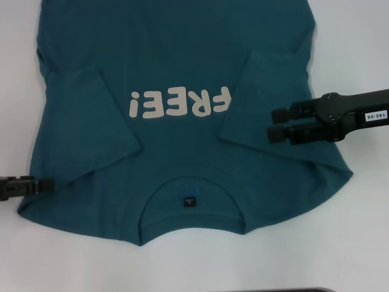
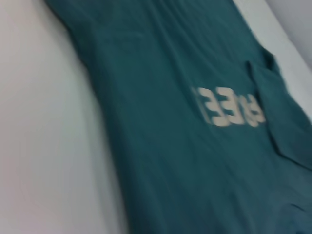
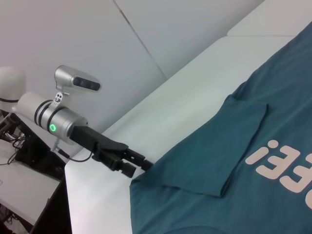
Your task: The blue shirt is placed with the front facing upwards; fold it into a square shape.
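- The blue shirt (image 1: 182, 79) lies spread on the white table (image 1: 364, 48), front up, with the collar toward the robot and the hem running out of the head view at the far side.
- The cream "FREE!" lettering (image 1: 180, 103) sits across the chest and reads upside down from the head camera.
- A small dark neck label (image 1: 190, 201) shows inside the collar opening.
- Both short sleeves are folded inward onto the body of the shirt: the left sleeve (image 1: 100, 121) lies beside the "!" end of the lettering, the right sleeve (image 1: 258, 97) beside the "F" end.
- The right hand (image 1: 273, 123) reaches in from the right side over the shirt, near the shoulder end of the folded right sleeve; its two fingers are mostly open and nothing lies between them. It hangs above the cloth without touching it.
- The left hand (image 1: 48, 184) is at the shirt's left shoulder edge, low over the table. In the right wrist view the left hand (image 3: 139, 165) has its finger ends right at the cloth's corner; they are open at the edge of the shirt, though the contact itself is hard to make out.
- The left wrist view shows only the shirt (image 2: 170, 122) and the bare table (image 2: 44, 146) beside it.
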{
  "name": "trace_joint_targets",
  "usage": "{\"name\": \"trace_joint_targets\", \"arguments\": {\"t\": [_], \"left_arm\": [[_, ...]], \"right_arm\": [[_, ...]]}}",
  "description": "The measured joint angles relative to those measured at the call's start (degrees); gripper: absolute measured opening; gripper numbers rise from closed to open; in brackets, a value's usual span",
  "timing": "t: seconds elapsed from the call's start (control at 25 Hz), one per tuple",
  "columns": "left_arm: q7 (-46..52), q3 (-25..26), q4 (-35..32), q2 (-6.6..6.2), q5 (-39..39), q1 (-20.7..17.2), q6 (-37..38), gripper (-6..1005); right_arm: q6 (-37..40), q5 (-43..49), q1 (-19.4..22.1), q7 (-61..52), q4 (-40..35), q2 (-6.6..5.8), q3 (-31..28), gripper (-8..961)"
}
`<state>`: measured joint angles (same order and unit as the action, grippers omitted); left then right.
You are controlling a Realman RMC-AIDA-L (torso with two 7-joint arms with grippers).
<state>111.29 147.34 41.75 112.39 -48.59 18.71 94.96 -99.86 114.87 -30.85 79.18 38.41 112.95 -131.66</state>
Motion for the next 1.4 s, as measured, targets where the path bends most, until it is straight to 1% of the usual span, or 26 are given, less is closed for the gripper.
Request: {"name": "trace_joint_targets", "arguments": {"t": [0.28, 0.48, 0.76, 1.08, 1.4], "left_arm": [[-0.43, 0.18, 0.81, 0.44, -0.18, 1.03, 3.99, 873], [-0.01, 0.53, 3.46, 1.07, 0.00, 0.64, 3.02, 873], [1.33, 0.65, 3.78, 0.92, 1.35, 0.00, -0.66, 873], [3.36, 0.61, 4.19, 0.57, 2.62, 0.31, -1.55, 874], [4.35, 0.17, 4.51, 0.54, 4.67, 0.73, -1.12, 874]], "right_arm": [[-0.06, 0.00, -0.09, -0.01, 0.25, -0.02, 0.00, 699], [-0.07, 0.00, -0.09, -0.10, 0.18, -0.02, 0.00, 699], [0.03, 0.00, 0.08, -0.10, -0.07, -0.02, 0.00, 701], [0.02, 0.00, -0.03, -0.09, 0.01, -0.02, -0.09, 700], [0.03, 0.00, -0.09, -0.35, 0.24, -0.02, -0.09, 699]]}}
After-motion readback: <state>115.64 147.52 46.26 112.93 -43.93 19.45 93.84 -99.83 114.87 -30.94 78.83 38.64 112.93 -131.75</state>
